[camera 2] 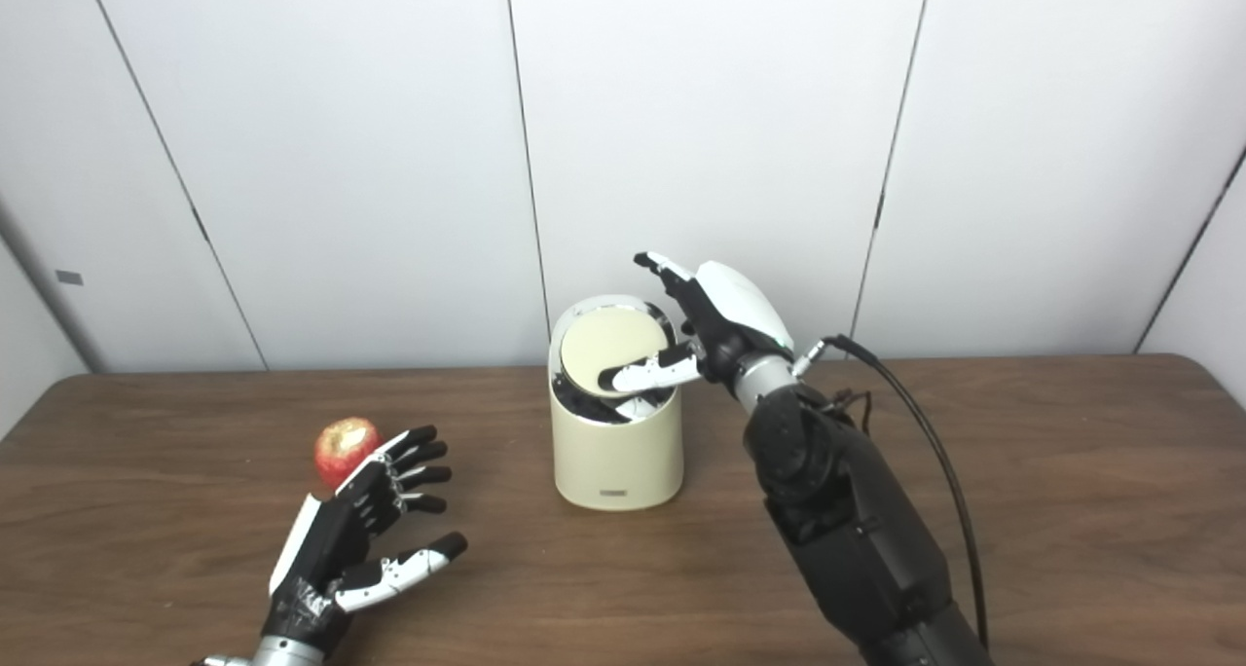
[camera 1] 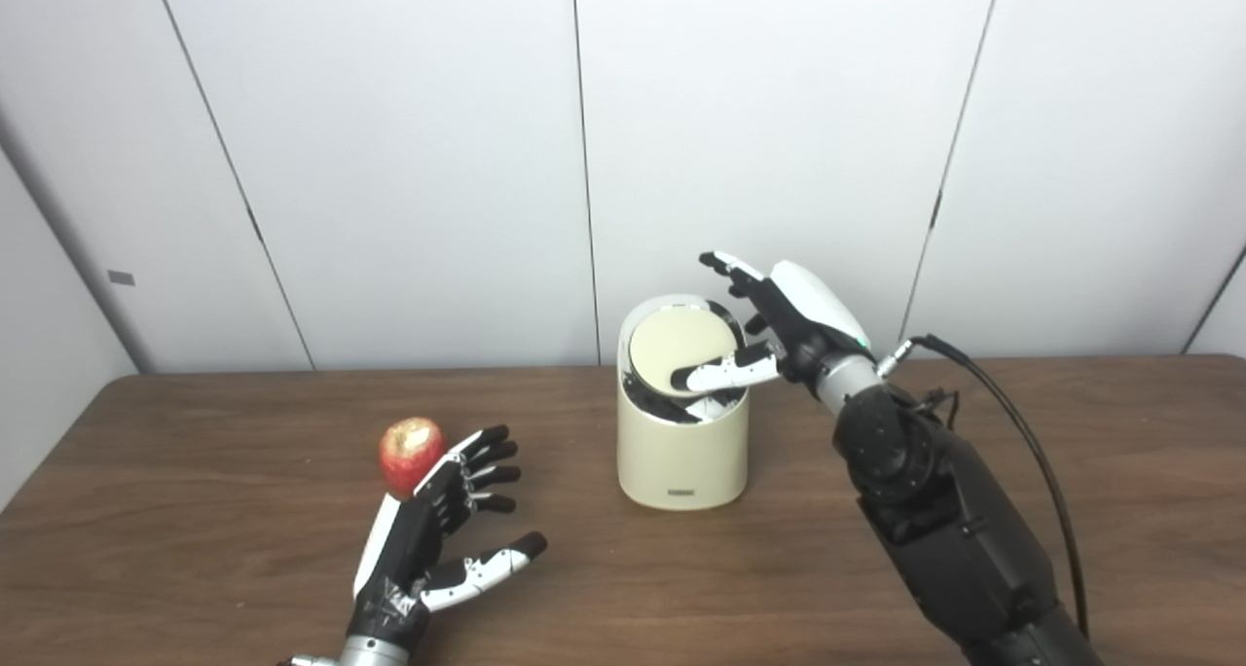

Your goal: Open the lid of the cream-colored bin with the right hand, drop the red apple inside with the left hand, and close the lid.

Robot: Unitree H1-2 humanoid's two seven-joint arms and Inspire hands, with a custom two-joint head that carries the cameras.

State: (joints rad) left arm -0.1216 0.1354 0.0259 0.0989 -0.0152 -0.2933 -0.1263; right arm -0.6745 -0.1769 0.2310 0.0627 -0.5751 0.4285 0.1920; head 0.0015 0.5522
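Observation:
The cream-colored bin (camera 1: pixel 681 452) stands mid-table. Its round lid (camera 1: pixel 674 351) is tilted, lying shut on the bin's slanted top, with shiny dark trim below. My right hand (camera 1: pixel 779 325) hovers at the bin's right rim, thumb lying across the lid's lower part, fingers (camera 1: pixel 725 265) stretched out above the back rim, gripping nothing. The red apple (camera 1: pixel 411 453) rests on the table at the left. My left hand (camera 1: pixel 443 520) is open, palm facing inward, to the right, just in front and to the right of the apple, fingertips beside it; whether they touch it I cannot tell.
The brown wooden table (camera 1: pixel 1119 471) ends against white wall panels behind the bin. A black cable (camera 1: pixel 1012 423) loops from my right wrist along the forearm.

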